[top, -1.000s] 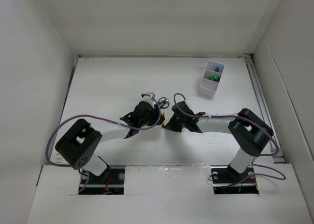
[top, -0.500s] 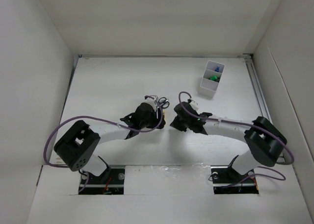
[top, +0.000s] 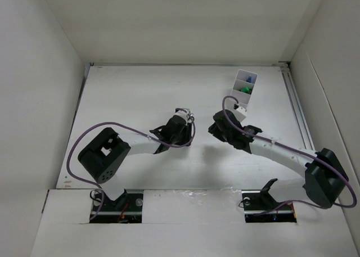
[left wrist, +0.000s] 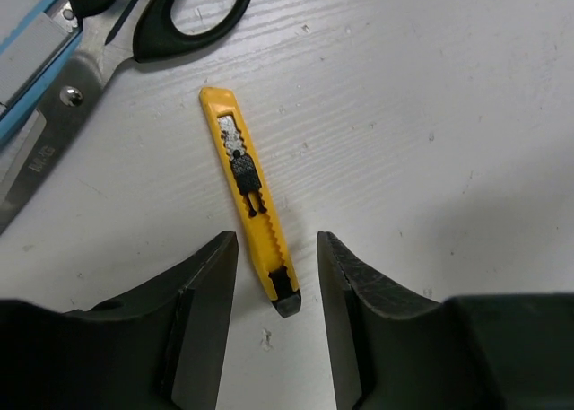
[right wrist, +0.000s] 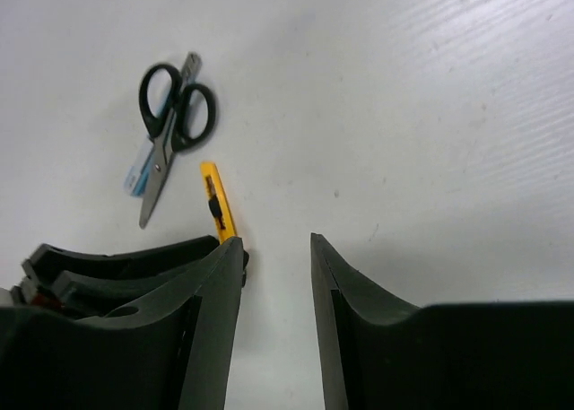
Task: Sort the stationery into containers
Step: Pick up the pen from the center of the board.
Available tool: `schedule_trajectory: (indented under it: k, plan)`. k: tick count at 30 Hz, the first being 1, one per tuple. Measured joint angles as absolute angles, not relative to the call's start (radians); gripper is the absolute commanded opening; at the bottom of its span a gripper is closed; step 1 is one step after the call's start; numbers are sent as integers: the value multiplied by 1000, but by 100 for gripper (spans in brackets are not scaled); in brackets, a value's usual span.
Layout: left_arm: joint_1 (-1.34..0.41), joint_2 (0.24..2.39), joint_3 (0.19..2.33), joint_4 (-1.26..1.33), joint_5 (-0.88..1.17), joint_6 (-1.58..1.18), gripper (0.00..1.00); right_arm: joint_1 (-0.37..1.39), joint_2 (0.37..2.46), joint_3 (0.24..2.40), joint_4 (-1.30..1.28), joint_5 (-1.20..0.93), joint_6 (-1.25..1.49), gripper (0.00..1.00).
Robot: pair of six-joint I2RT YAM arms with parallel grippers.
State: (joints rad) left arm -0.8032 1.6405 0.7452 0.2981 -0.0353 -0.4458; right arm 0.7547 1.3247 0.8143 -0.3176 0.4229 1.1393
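Observation:
In the left wrist view the yellow-black cutter (left wrist: pixel 247 195) lies flat on the white table. Its black end sits between the fingers of my left gripper (left wrist: pixel 276 248), which is open with a gap on each side. The black-handled scissors (left wrist: pixel 179 15) lie just beyond it. The right wrist view shows the same scissors (right wrist: pixel 170 123) and cutter (right wrist: pixel 215 208) further off to the left. My right gripper (right wrist: pixel 275 244) is open over bare table with nothing between its fingers. From above, the left gripper (top: pixel 185 132) and right gripper (top: pixel 216 130) sit mid-table, a short gap apart.
A white divided container (top: pixel 242 102) stands at the back right, with a green item (top: pixel 244 89) and a blue item (top: pixel 248 79) in it. Purple cables loop over both arms. White walls enclose the table on three sides.
My right gripper has opened and drawn back to the right, toward the container. My left gripper has moved down a little, over the cutter.

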Motion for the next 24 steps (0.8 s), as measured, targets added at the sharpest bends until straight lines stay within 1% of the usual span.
schedule_trajectory:
  k: [1, 3, 4, 8, 13, 14, 15, 17, 19, 20, 24]
  plan:
    - [-803, 1647, 751, 297, -40, -445, 36, 739, 1311, 814, -317, 422, 1132, 46]
    - [-803, 1659, 765, 290, -55, -445, 31, 714, 1287, 814, -313, 421, 1117, 48]
    - [-804, 1666, 772, 286, -62, -444, 27, 702, 1278, 814, -311, 419, 1107, 48]
    - [-814, 1686, 797, 267, -98, -442, 24, 669, 1271, 814, -301, 393, 1084, 51]
    - [-857, 1705, 833, 224, -168, -440, 37, 619, 1271, 814, -266, 324, 1065, 56]
    - [-871, 1708, 842, 213, -188, -440, 37, 608, 1271, 814, -257, 305, 1063, 57]
    - [-884, 1714, 850, 204, -208, -440, 38, 598, 1271, 814, -249, 287, 1062, 57]
    - [-901, 1723, 862, 189, -241, -439, 38, 584, 1271, 814, -231, 258, 1061, 57]
    - [-911, 1730, 869, 182, -267, -440, 34, 577, 1271, 814, -215, 224, 1060, 57]
    - [-913, 1732, 871, 181, -278, -441, 27, 576, 1271, 814, -208, 209, 1061, 57]
    - [-915, 1739, 875, 173, -315, -448, 16, 568, 1269, 806, -174, 163, 1062, 56]
